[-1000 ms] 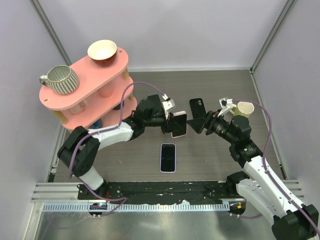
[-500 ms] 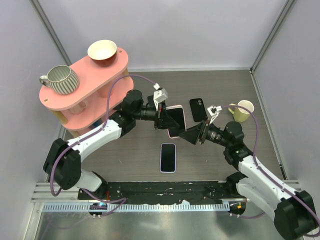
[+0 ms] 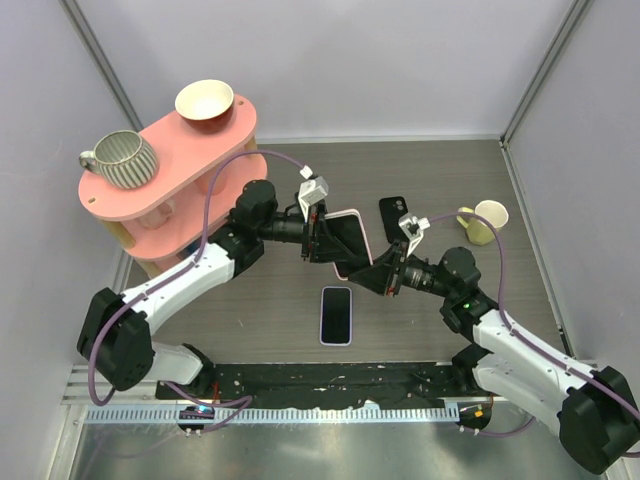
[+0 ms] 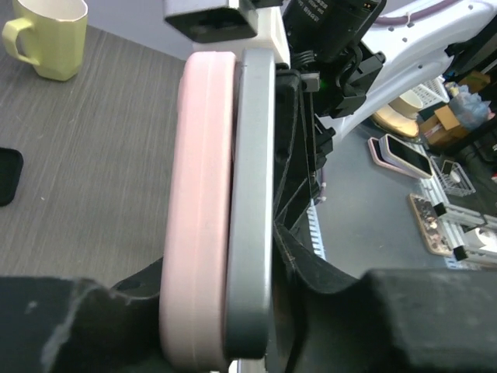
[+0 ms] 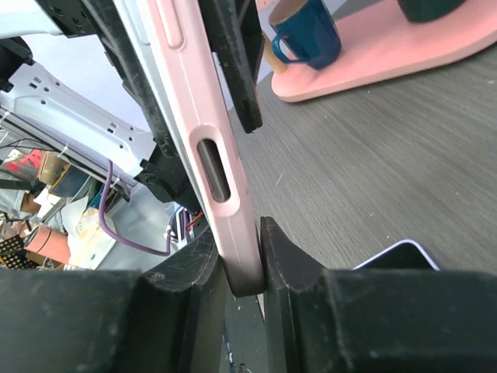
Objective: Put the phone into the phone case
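Above the tabletop point(image 3: 440, 170) the left pincer point(image 3: 318, 238) is clamping the pink case point(image 4: 198, 202) and the grey phone point(image 4: 252, 202) lying against it, both held on edge, while the right pincer point(image 5: 247, 268) is pinching the lower end of the case

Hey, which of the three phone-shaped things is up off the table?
The pink-cased phone, clamped on edge between the left fingers and right fingers. The lavender-rimmed phone and the black one lie flat on the table.
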